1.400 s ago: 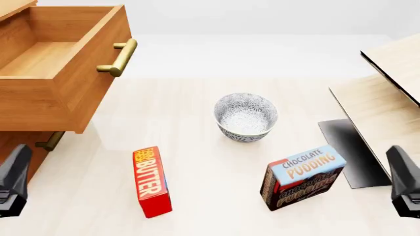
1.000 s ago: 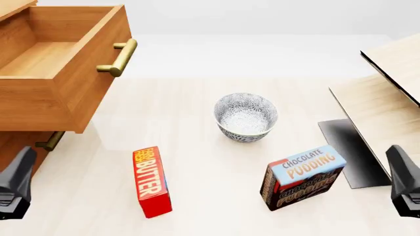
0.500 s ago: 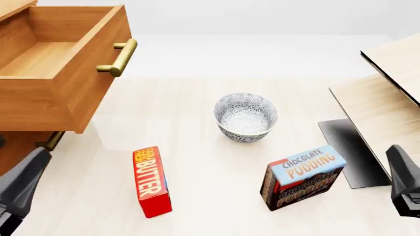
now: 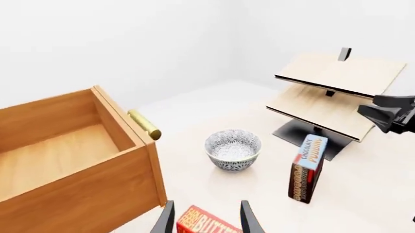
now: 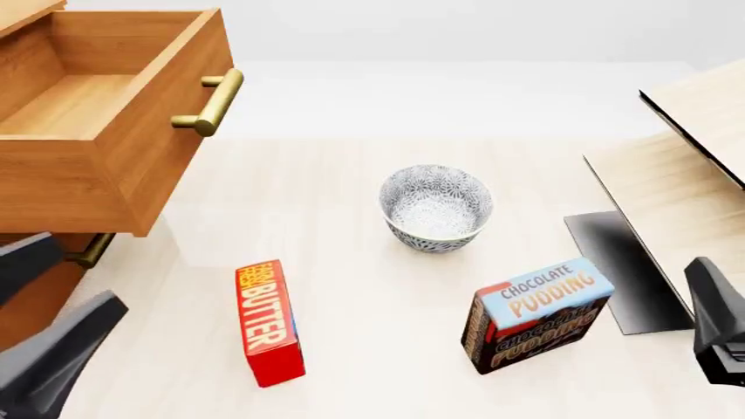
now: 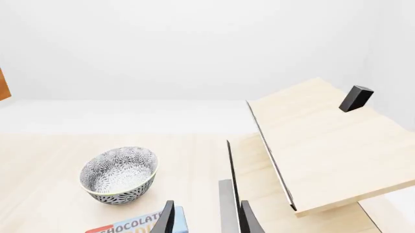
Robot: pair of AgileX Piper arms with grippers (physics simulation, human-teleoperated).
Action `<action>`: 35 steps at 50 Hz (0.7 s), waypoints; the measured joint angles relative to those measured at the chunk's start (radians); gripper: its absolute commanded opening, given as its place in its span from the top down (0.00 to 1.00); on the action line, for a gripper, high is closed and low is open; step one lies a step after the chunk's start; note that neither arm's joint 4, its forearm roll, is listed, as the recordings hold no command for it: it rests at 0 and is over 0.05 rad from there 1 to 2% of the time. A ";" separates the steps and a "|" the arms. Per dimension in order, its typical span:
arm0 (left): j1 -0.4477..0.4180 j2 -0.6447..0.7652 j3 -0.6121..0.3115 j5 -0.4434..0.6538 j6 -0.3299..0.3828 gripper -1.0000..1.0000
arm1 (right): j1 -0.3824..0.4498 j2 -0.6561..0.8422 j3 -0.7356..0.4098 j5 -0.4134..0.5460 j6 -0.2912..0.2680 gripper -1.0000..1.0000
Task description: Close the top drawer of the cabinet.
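The top drawer (image 5: 99, 131) of warm brown wood stands pulled far out of the cabinet (image 5: 30, 297) at the far left, its inside empty. Its brass bar handle (image 5: 212, 100) faces right. The left wrist view shows the drawer (image 4: 71, 165) and handle (image 4: 144, 124) from the side. My left gripper (image 5: 84, 272) is open and empty, low at the front left, below the drawer's front corner and apart from it. My right gripper (image 5: 713, 314) is open and empty at the front right edge, far from the drawer. It also shows in the left wrist view (image 4: 389, 114).
A patterned bowl (image 5: 435, 208) stands mid-table. A red butter box (image 5: 268, 321) lies front left, right of my left gripper. A chocolate pudding box (image 5: 538, 312) stands front right. A pale wood structure (image 5: 686, 175) with a black edge fills the right side. A lower drawer handle (image 5: 87, 251) sticks out under the top drawer.
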 measured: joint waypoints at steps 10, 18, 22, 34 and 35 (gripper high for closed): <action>-0.103 0.130 -0.020 -0.105 -0.001 0.00 | 0.000 0.000 0.000 0.000 0.000 0.00; -0.172 0.252 -0.035 -0.206 -0.003 0.00 | 0.000 0.000 0.000 0.000 0.000 0.00; -0.206 0.314 -0.044 -0.257 0.001 0.00 | 0.000 0.000 0.000 0.000 0.000 0.00; -0.304 0.515 -0.073 -0.414 0.016 0.00 | 0.000 0.000 0.000 0.000 0.000 0.00; -0.312 0.532 -0.076 -0.426 0.017 0.00 | 0.000 0.000 0.000 0.000 0.000 0.00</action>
